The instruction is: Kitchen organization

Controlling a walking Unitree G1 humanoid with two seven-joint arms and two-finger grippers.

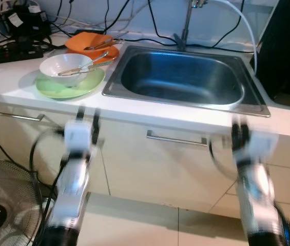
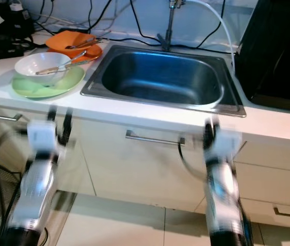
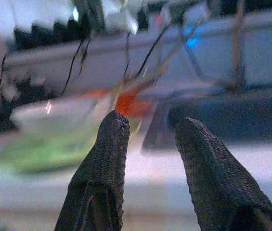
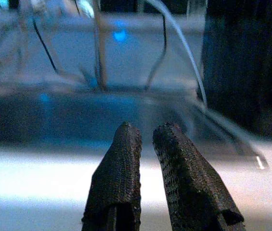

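Note:
On the white counter at the left, a white bowl with a utensil in it sits on a green plate. Behind them an orange bowl rests on an orange plate with more utensils. The steel sink lies to their right. My left gripper is open and holds nothing; it is raised in front of the counter edge, below the green plate. In front of the sink's right corner, my right gripper is shut and holds nothing. Both arms are blurred.
A faucet and a white hose rise behind the sink. A black appliance stands on the counter at the right. Power strips and cables crowd the back left. Drawer handles line the cabinet front. A fan stands on the floor at the left.

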